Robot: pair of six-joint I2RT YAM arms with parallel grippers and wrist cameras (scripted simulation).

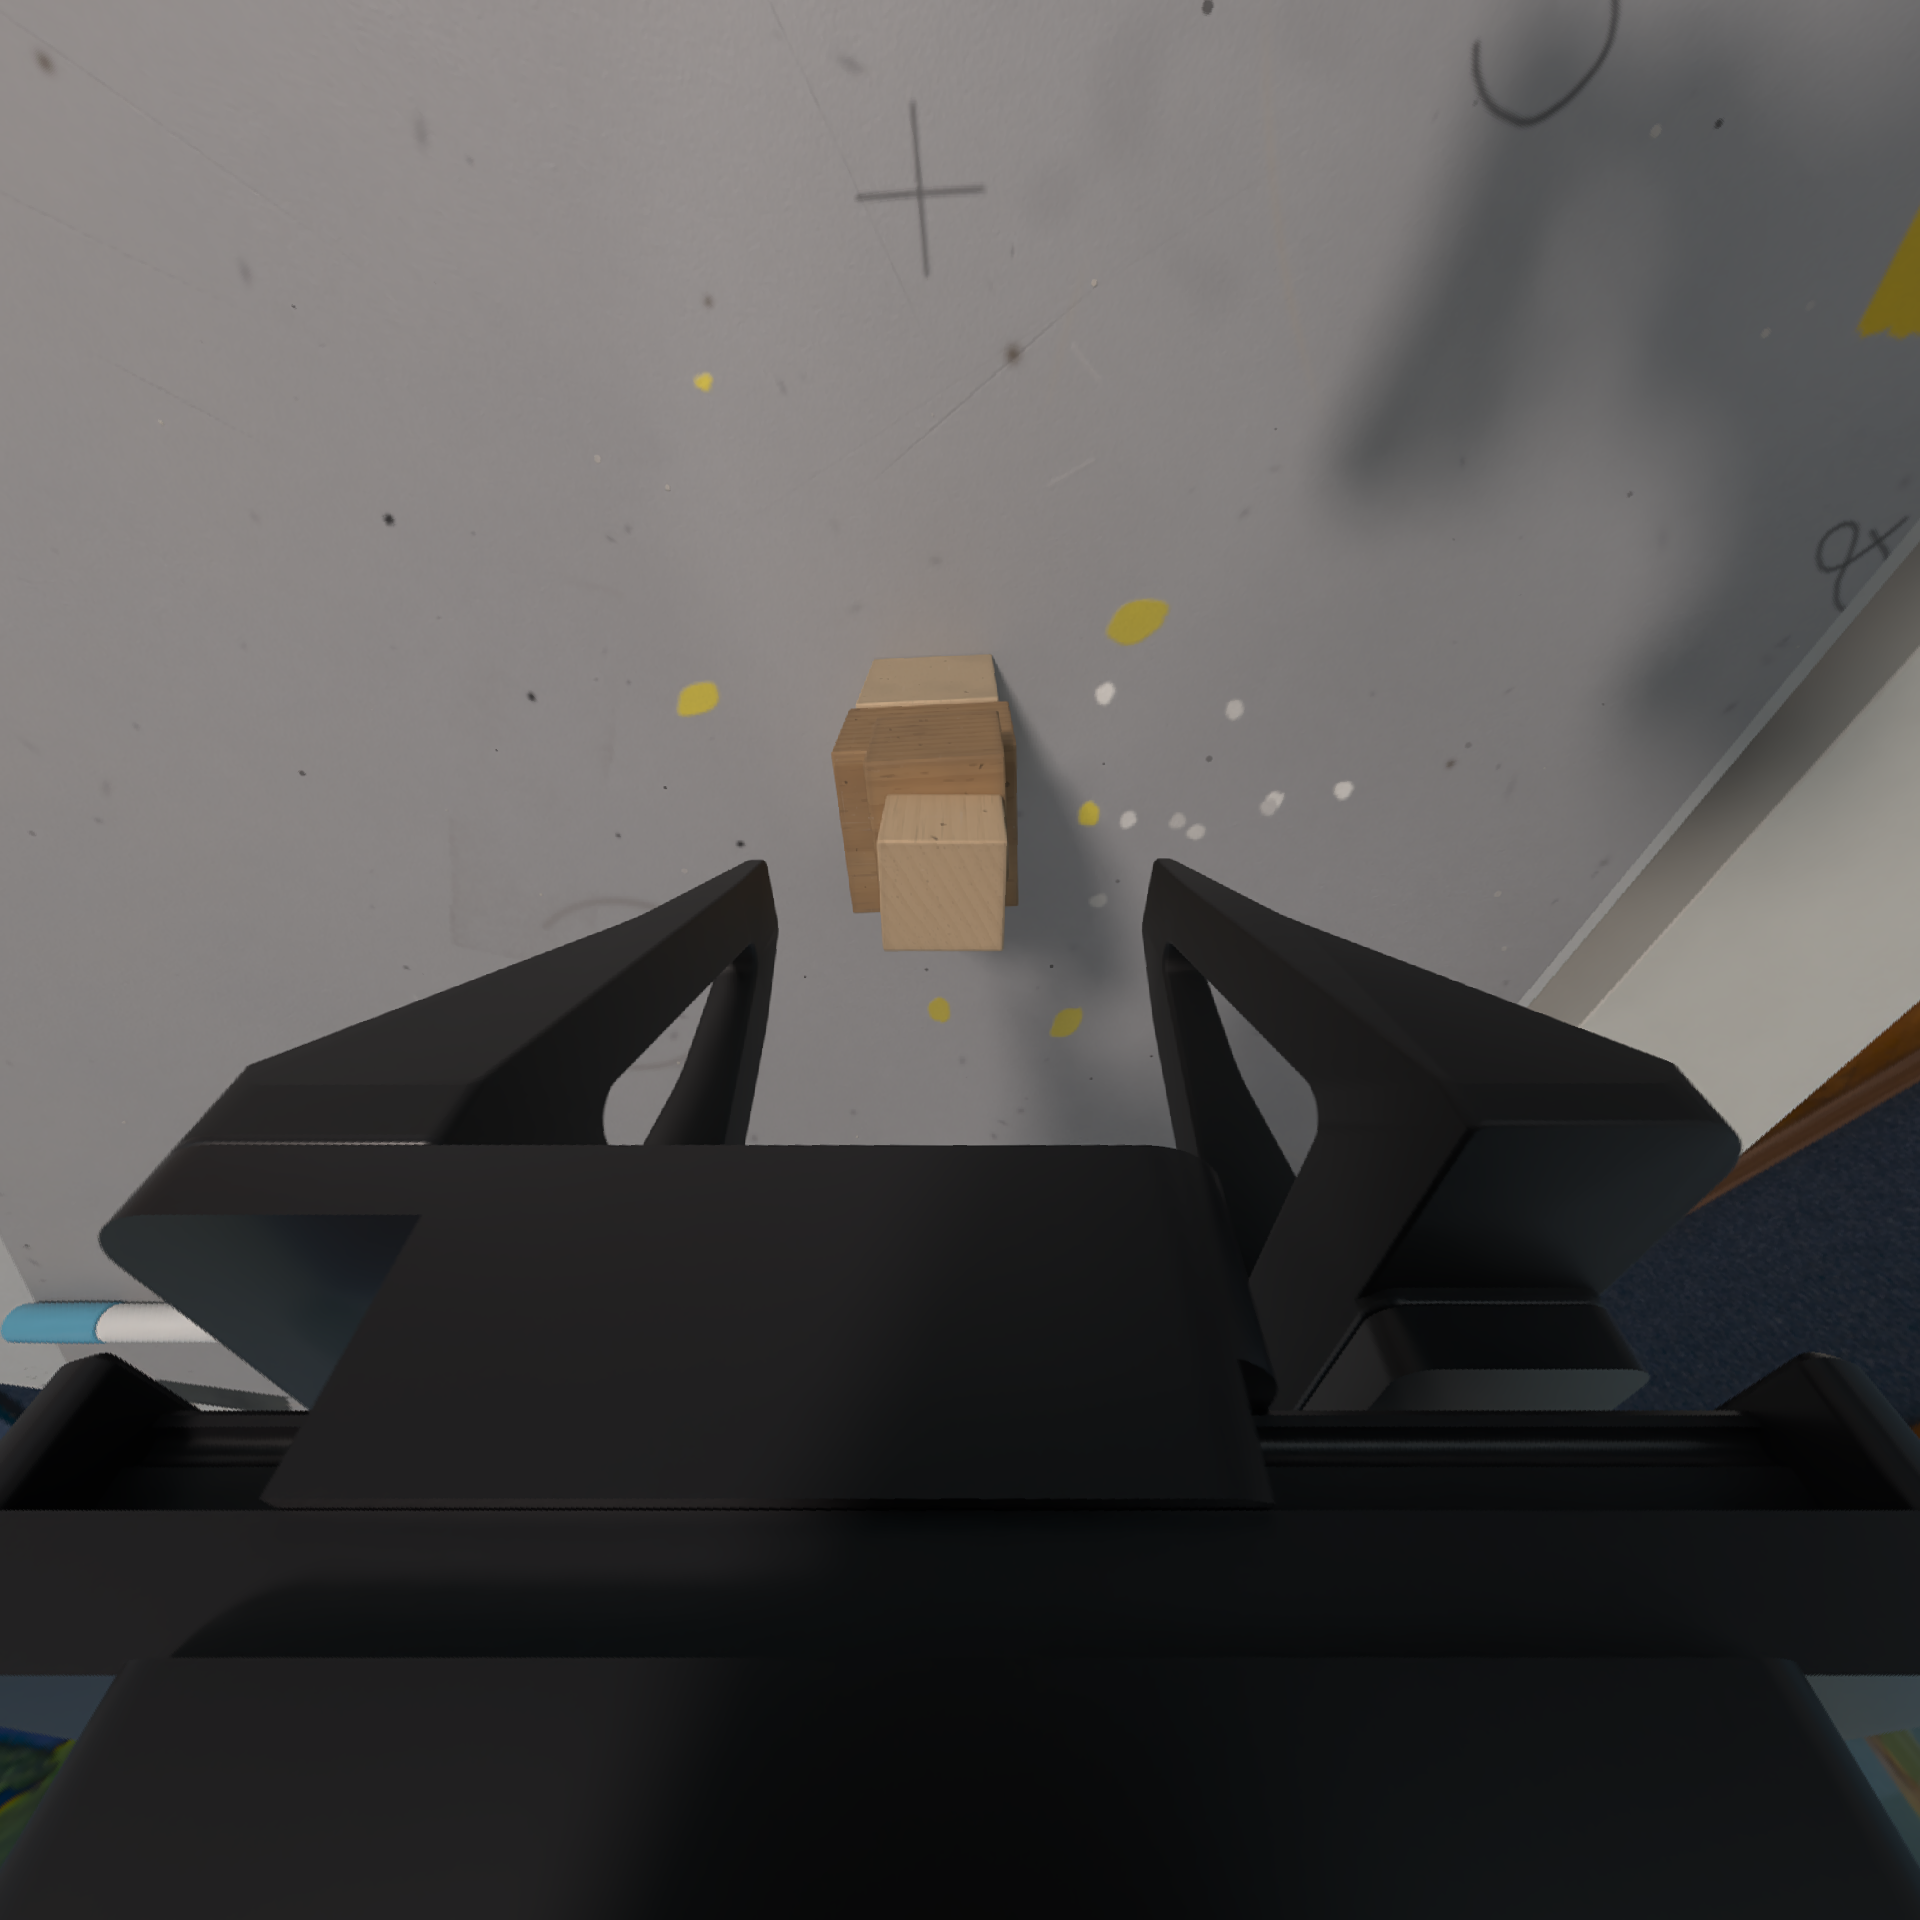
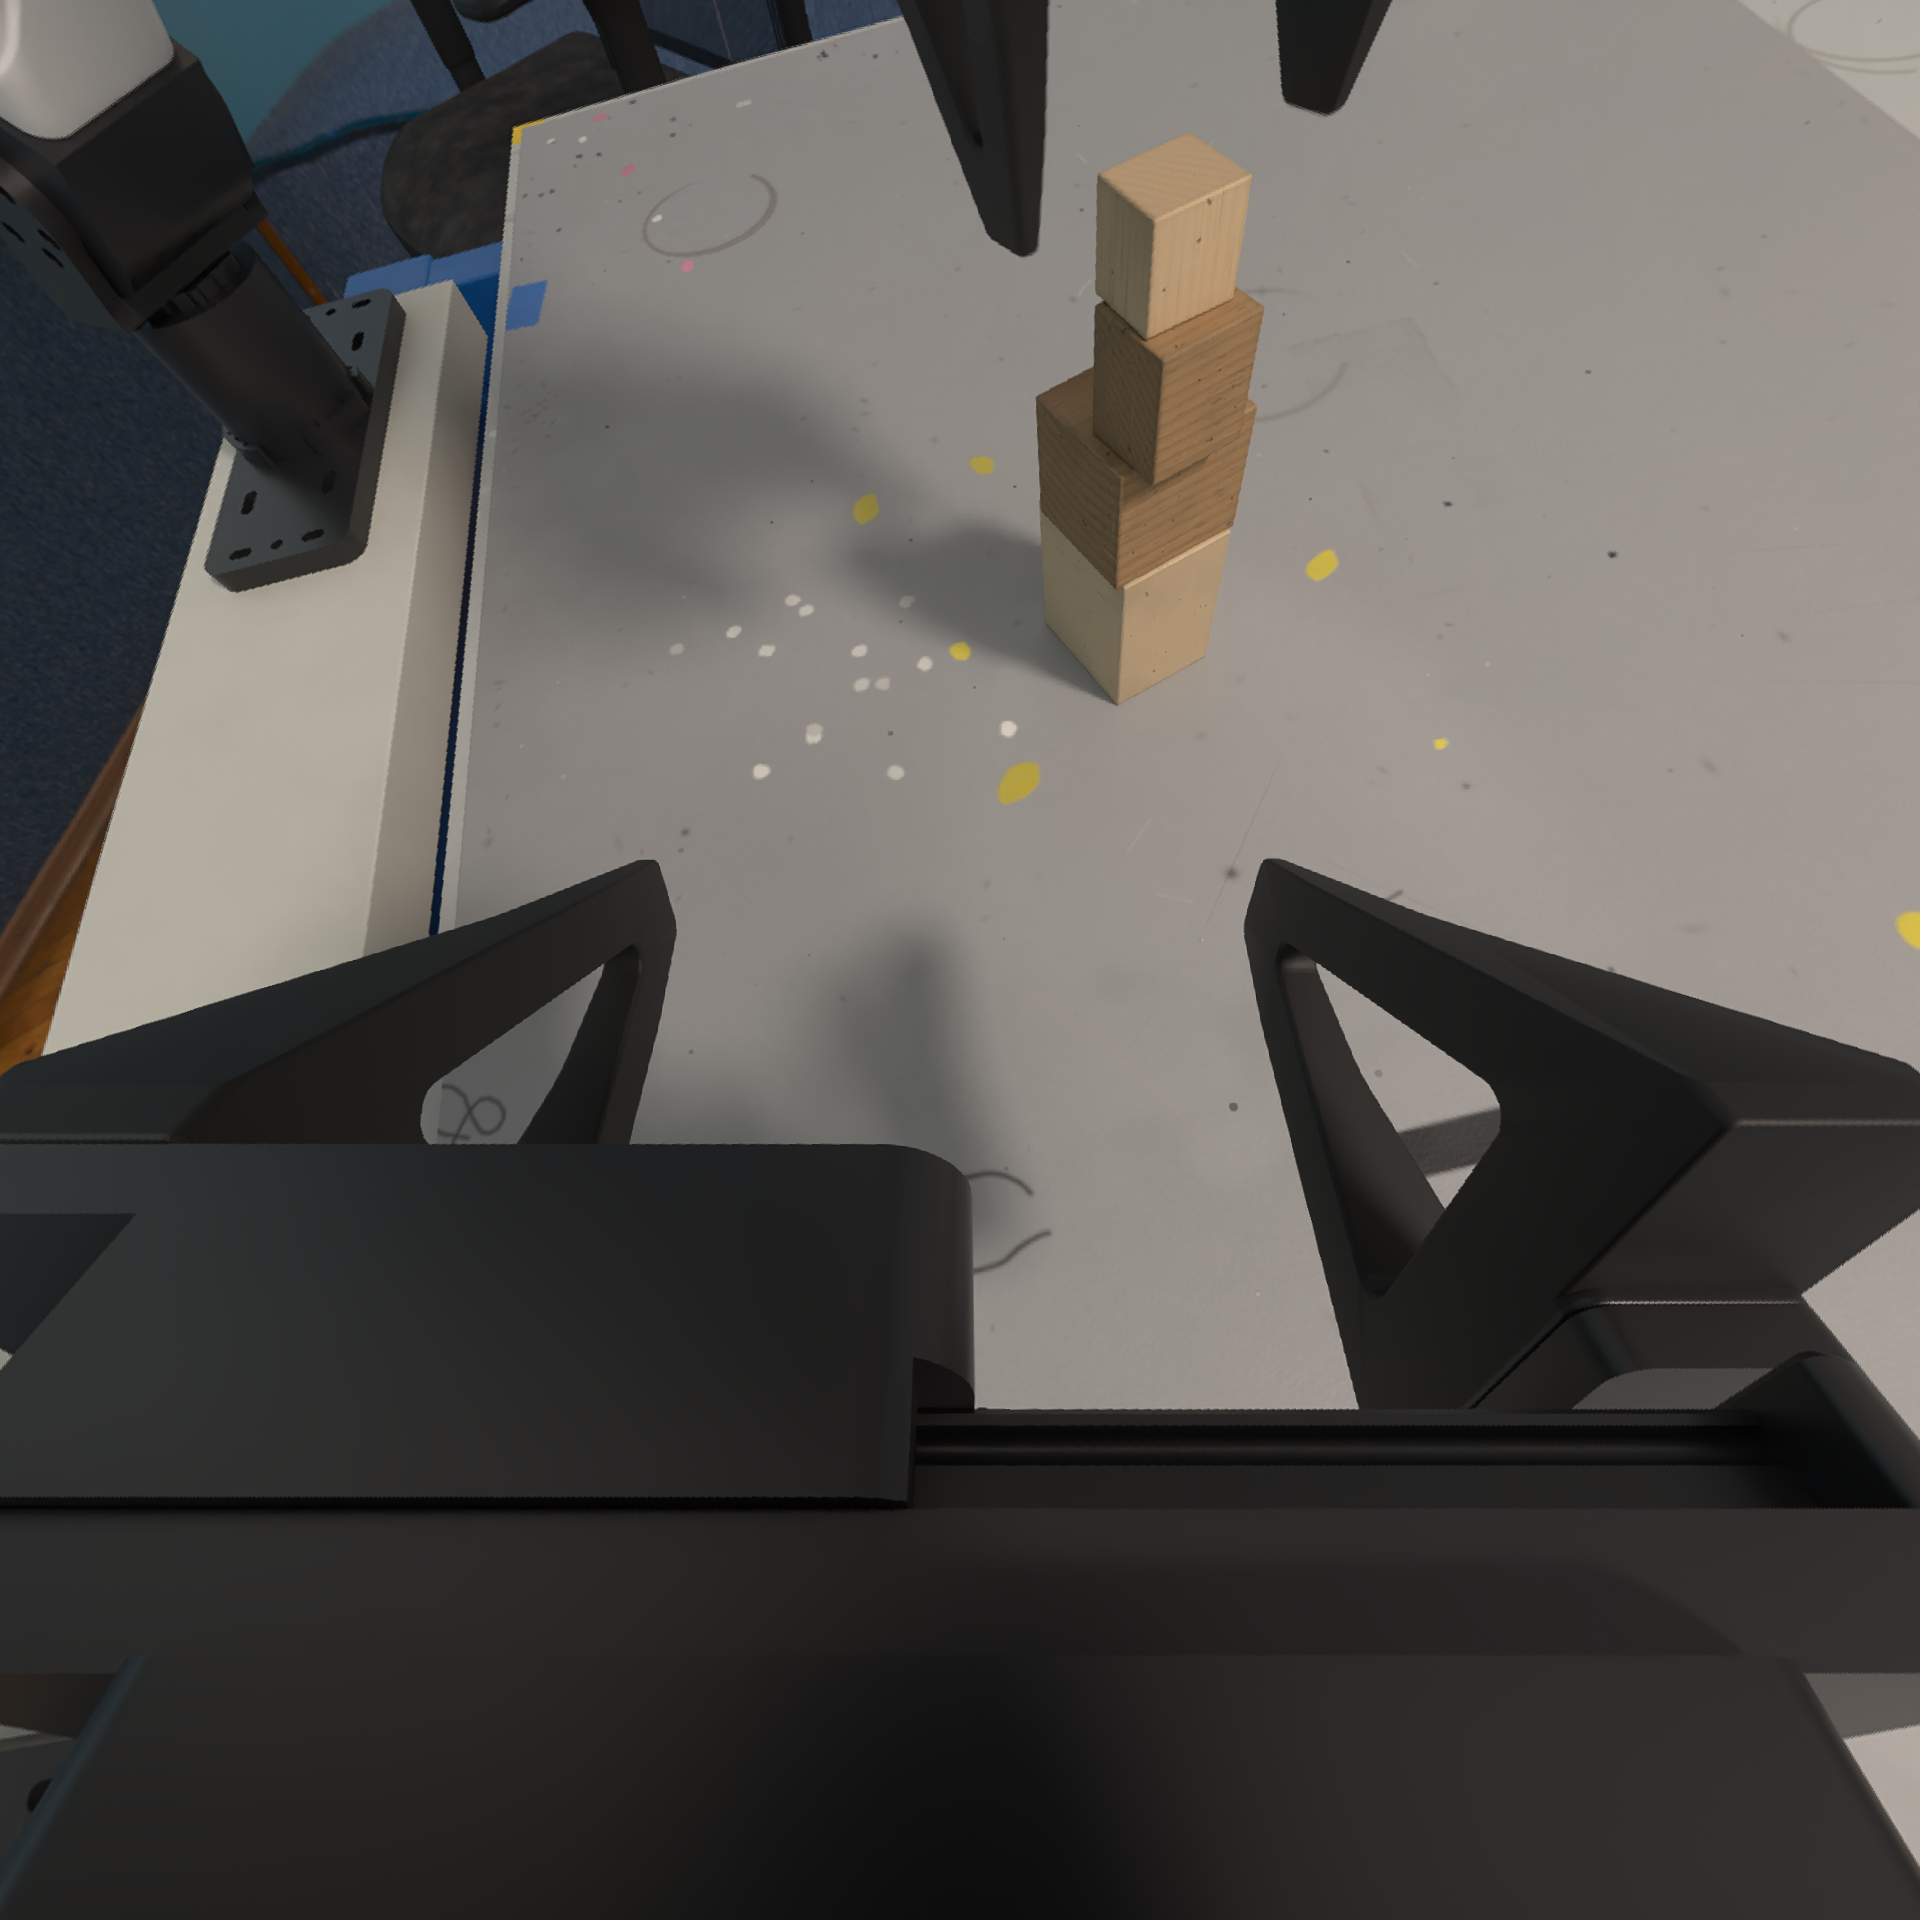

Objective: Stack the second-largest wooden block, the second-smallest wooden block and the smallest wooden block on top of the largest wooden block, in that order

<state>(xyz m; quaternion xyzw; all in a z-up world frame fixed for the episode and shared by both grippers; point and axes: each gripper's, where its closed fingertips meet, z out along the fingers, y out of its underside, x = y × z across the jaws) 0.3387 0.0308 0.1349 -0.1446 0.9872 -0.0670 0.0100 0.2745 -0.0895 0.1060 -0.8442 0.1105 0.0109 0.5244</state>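
Observation:
Several wooden blocks stand in one tower on the grey table. In the right wrist view the pale largest block is at the bottom, a brown block on it, a smaller brown block above, and the pale smallest block on top. In the left wrist view I look down on the tower, with the smallest block nearest. My left gripper is open and empty above the tower; its fingers hang over it in the right wrist view. My right gripper is open and empty, well short of the tower.
The left arm's base is bolted to a white strip at the table's left edge. Yellow and white paint spots and pen marks dot the table. The table edge runs diagonally at the right of the left wrist view.

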